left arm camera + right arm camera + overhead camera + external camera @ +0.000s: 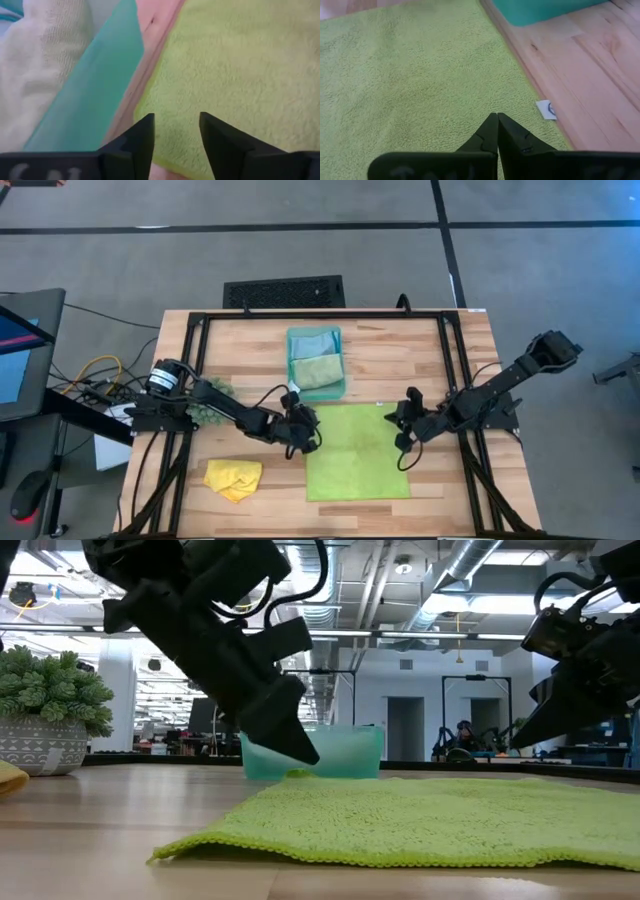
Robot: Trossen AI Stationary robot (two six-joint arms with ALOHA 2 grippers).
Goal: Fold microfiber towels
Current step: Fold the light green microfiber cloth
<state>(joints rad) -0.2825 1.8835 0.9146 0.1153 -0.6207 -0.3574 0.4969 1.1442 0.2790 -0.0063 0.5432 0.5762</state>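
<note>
I see the wooden plank table [240, 365], pale and grained, with a black frame along its edges. On it, toward five o'clock from centre, the lime green towel [356, 452] lies spread flat, a nubby looped square with a stitched hem; its near edge lifts slightly in the low view. At twelve o'clock from that towel sits the teal tray [341, 358], a smooth rectangular plastic tub holding the light blue towel [312, 341] at the back and the pale sage green towel [318, 371], both folded and soft. The yellow towel [233, 478] lies crumpled at seven o'clock near the table's front edge. At nine o'clock a dark-green spiky clump [214, 402] sits partly under the left arm.

My left gripper [300, 430] hangs over the lime towel's ten o'clock corner, just beside the tray; its dark wedge-shaped fingers [141, 138] stand a narrow gap apart with nothing between them. My right gripper [403, 426] sits above the towel's two o'clock corner, its fingers pressed together at the tips, holding nothing.
</note>
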